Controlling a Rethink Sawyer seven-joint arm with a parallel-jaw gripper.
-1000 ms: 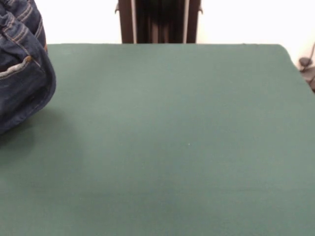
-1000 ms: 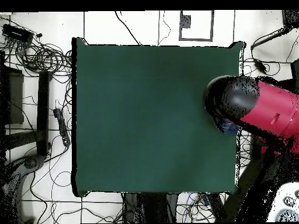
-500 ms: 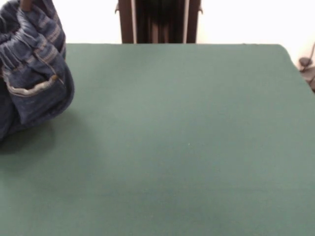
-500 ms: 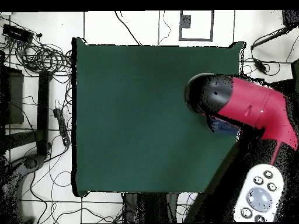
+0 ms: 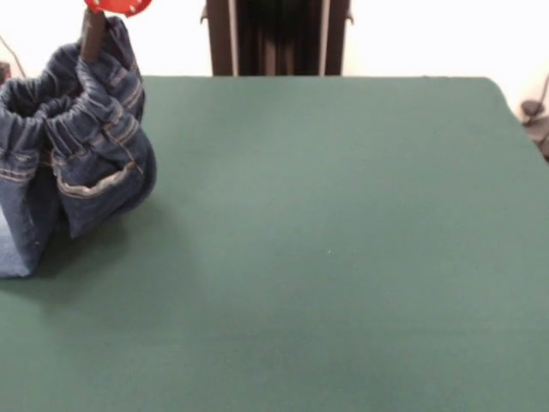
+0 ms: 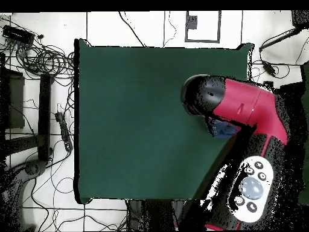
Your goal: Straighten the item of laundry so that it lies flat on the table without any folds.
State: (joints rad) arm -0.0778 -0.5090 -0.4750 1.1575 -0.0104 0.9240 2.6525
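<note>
The item of laundry (image 5: 81,159), blue denim jeans with orange-tan stitching, hangs in a bunched heap at the left of the front view. Its gathered waistband is held up and its lower folds rest on the green table (image 5: 343,223). My gripper (image 5: 91,51) comes down from the top edge under a red disc and is shut on the waistband's top. In the overhead view the red and black arm (image 6: 232,103) reaches over the table (image 6: 139,121) from the right. It covers the gripper and most of the jeans (image 6: 223,128), leaving only a small blue patch visible.
Coiled cables (image 6: 42,60) lie on the floor beyond the table's left edge in the overhead view. A dark stand (image 5: 536,116) sits behind the middle of the table's far edge in the front view. The jeans are near the table's edge.
The gripper has carried the bunched jeans rightward in the front view, further in over the table. In the overhead view the arm has swept left.
</note>
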